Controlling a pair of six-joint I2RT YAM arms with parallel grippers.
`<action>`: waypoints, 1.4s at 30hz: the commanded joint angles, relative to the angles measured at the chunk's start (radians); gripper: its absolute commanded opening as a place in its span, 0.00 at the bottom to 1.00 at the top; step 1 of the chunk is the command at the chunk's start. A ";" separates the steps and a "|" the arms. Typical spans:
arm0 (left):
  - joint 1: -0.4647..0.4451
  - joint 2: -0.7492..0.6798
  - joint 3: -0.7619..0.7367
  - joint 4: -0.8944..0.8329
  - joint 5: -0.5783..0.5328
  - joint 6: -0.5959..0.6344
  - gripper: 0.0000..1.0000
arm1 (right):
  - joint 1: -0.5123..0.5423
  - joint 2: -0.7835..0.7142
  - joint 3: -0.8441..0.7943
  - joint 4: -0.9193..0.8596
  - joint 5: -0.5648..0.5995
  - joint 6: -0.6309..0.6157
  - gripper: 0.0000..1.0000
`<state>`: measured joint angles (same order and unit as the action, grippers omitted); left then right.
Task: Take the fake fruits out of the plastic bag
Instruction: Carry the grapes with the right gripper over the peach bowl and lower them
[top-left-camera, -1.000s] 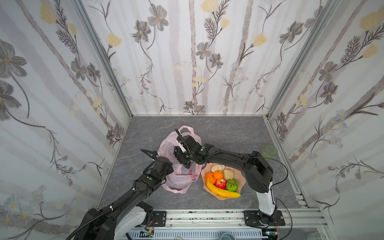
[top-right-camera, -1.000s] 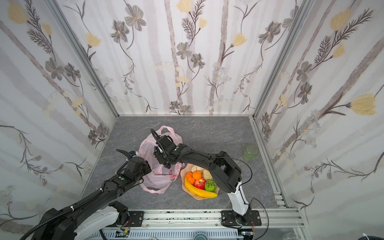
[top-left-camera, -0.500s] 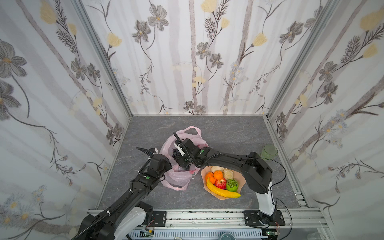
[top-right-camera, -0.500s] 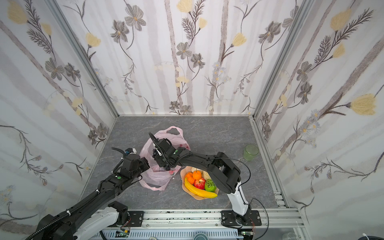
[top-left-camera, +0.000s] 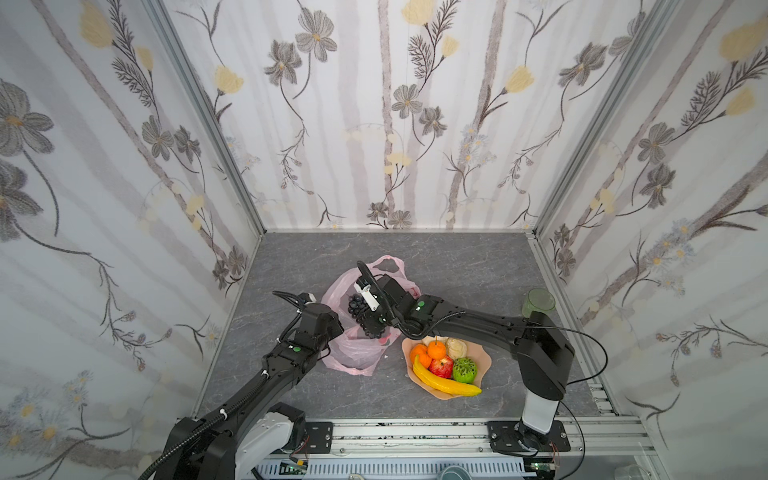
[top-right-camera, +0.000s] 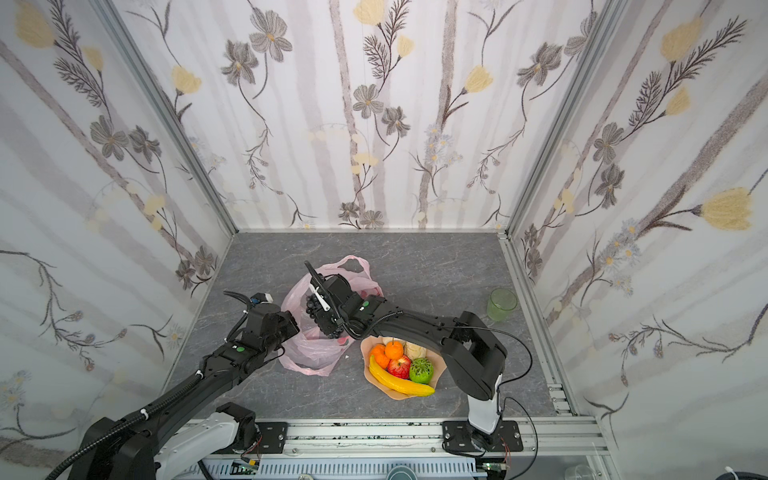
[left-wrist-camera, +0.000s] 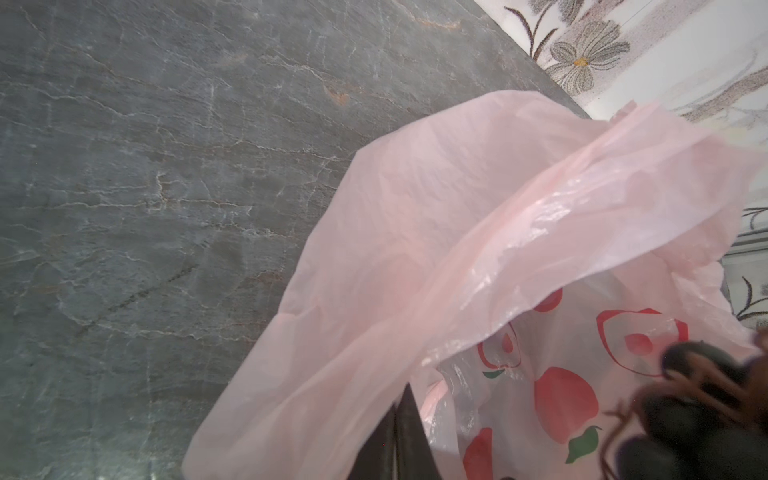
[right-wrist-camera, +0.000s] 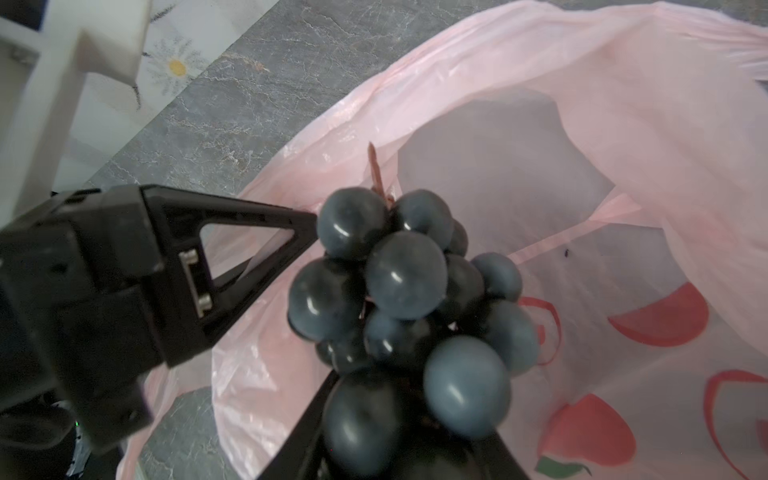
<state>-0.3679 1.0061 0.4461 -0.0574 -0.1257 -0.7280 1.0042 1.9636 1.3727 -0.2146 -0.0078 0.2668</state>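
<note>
Overall, grey tabletop (top-left-camera: 457, 266) under plastic bag (top-left-camera: 353, 355); floral walls (top-left-camera: 374, 124)

Found the bag (top-left-camera: 353, 353) on the table (top-left-camera: 457, 266), a little left of the middle, handles toward the far wall. Saw the plate (top-left-camera: 485, 362) just right of the bag and nearer the front rail. Noted the banana (top-left-camera: 446, 382) along the plate's near edge, the apple (top-left-camera: 440, 365) just behind it, and the oranges (top-left-camera: 436, 351) further back. Spotted the cup (top-left-camera: 539, 302) well right of the bag, by the right wall. Saw the grapes (right-wrist-camera: 399, 291) over the bag's mouth, between the fingers of the right gripper (right-wrist-camera: 322, 297). Found the left gripper (left-wrist-camera: 403, 415) at the bag's left rim, pinched on the film.
</note>
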 joint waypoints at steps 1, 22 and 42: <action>0.015 0.002 -0.004 0.008 -0.008 0.024 0.00 | -0.007 -0.083 -0.046 0.015 0.052 -0.056 0.38; 0.031 -0.018 -0.045 0.008 0.008 0.034 0.00 | -0.238 -0.650 -0.220 -0.435 0.314 -0.054 0.40; 0.030 -0.051 -0.076 0.008 0.014 0.031 0.00 | -0.297 -0.719 -0.376 -0.640 0.282 0.129 0.40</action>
<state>-0.3386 0.9634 0.3740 -0.0574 -0.1089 -0.6956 0.7067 1.2278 0.9997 -0.8627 0.2611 0.3843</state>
